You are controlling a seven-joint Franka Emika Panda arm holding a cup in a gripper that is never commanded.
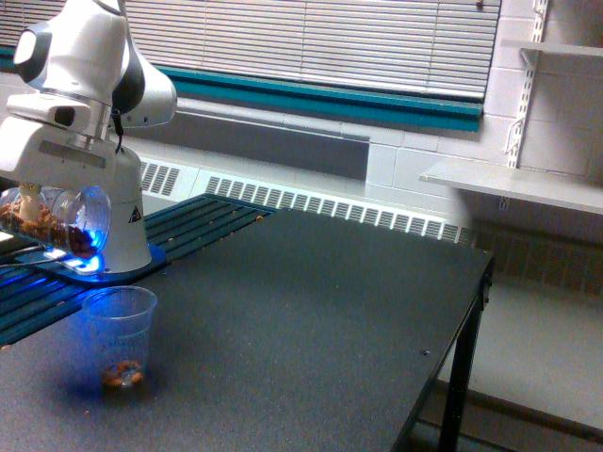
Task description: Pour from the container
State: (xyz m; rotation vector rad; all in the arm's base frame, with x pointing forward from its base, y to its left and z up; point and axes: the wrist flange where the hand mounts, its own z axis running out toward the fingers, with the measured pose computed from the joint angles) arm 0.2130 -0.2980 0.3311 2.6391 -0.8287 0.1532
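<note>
The arm (89, 66) stands at the exterior view's left, white with dark joints, and its last part reaches down to the gripper (33, 193). The gripper holds the container (57, 221), closed on it from the side near its closed end. Its fingers are mostly hidden by the white housing over them, so how wide they stand cannot be told beyond the fact that they grip the container.

The container hangs in the gripper and lies nearly on its side. Its wide mouth points to the exterior view's right and a little downward, away from the gripper. Brown bits lie inside along its lower wall, and some are near the mouth. Blue light shines on the rim of the mouth.

Below the gripper, and a little to the exterior view's right of it, a cup (121, 336) stands upright on the table (311, 320). It is clear and lit blue, with a few brown bits at its bottom. The cup and the container are apart, with free air between the mouth of the container and the rim of the cup.

Behind the container is the white base (127, 221) of the arm, on a blue-lit plate. The table top is dark and speckled. Further from the gripper, on the far side of the table, a long radiator (330, 209) runs along the wall under a window with blinds (311, 42).
</note>
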